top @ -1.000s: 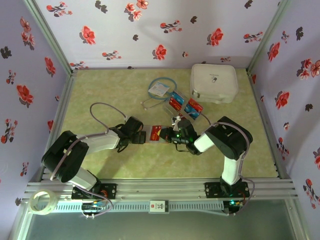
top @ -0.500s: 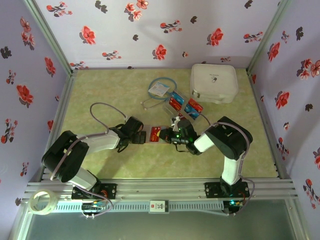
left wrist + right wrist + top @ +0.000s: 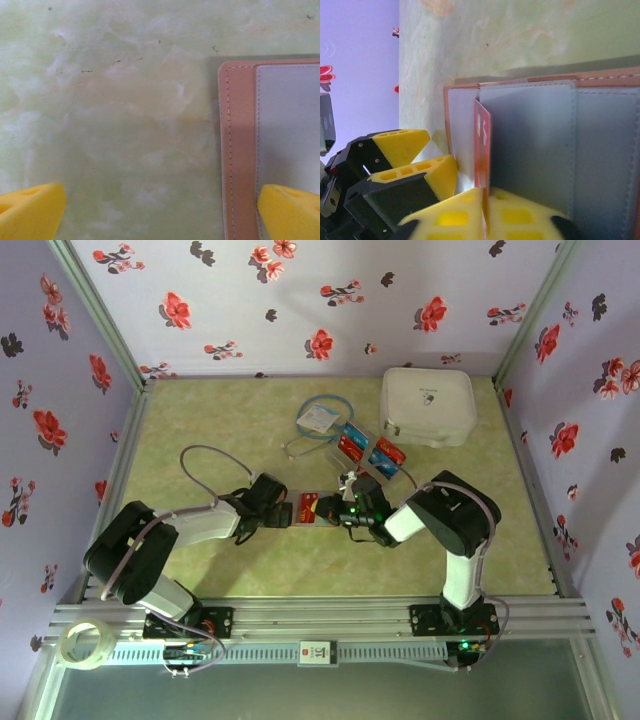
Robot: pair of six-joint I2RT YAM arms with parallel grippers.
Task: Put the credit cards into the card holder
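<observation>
Left arm (image 3: 190, 525) and right arm (image 3: 445, 520) bent low, reaching inward, wrists near each other; left gripper (image 3: 160, 215) spread wide; right gripper (image 3: 487, 192) fingers nearly together, pinching credit card (image 3: 482, 145) edge.

Card holder (image 3: 535, 140) lies open; red card (image 3: 482, 145) edgewise in its sleeve; other cards (image 3: 388, 453) nearby.

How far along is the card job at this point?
Done: the card holder lies open; no card is visibly seated yet. In hand: the right gripper pinches a red card edge-on at a grey sleeve, while the open left gripper has one finger over the holder's edge. Left: the loose cards near the white case.
</observation>
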